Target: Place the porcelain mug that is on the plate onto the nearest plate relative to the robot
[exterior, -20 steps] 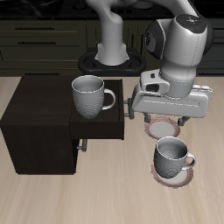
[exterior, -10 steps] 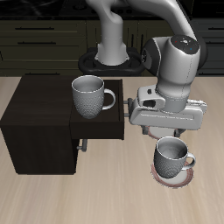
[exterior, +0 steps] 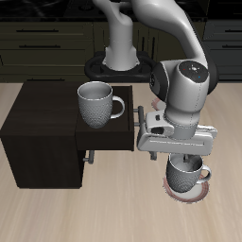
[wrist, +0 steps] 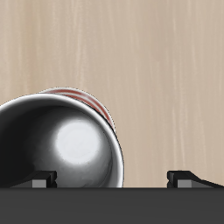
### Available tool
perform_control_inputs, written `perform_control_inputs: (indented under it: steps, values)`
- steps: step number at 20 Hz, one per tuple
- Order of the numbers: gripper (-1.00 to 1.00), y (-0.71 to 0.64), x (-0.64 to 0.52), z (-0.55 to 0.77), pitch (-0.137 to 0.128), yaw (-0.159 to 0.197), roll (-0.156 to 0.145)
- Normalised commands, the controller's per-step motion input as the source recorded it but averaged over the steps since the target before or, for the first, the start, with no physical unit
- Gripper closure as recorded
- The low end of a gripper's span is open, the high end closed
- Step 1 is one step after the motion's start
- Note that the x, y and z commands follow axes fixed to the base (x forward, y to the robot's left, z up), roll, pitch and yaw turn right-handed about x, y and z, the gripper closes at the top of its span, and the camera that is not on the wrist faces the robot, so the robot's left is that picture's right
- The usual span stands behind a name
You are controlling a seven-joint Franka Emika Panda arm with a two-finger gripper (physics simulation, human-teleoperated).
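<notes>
The porcelain mug [exterior: 190, 173] is pale grey-white with a dark inside, and it stands upright on a plate [exterior: 185, 192] with a reddish-brown rim near the table's front edge. My gripper [exterior: 185, 161] hangs open directly over the mug's rim and hides its back part. In the wrist view the mug [wrist: 70, 144] is seen from above, with the plate's rim [wrist: 87, 93] peeking out behind it. One fingertip [wrist: 44, 181] is over the mug's inside and the other fingertip [wrist: 185, 178] is outside its wall. Nothing is held.
A look-alike mug [exterior: 95, 102] stands in the open drawer of a dark wooden cabinet [exterior: 43, 132] beside my arm. The robot's black round base [exterior: 118, 66] is at the back. Bare table [exterior: 104, 203] shows in front of the cabinet.
My gripper has moved toward the table's front edge and down, from above a bare saucer to right over the mug. That saucer is now hidden behind the hand. The mugs have not moved.
</notes>
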Motion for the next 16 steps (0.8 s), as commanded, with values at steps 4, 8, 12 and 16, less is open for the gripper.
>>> perform_control_inputs:
  steps: [4,8,12,16]
  values:
    - [1.0,-0.02,0.04,-0.41,0.055,-0.014,0.001]
    - [1.0,0.04,-0.04,-0.2,0.015,-0.005,0.043]
    - [1.0,0.0,0.0,-0.05,0.01,-0.011,0.003]
    - [1.0,0.05,-0.03,0.09,-0.005,-0.009,0.012]
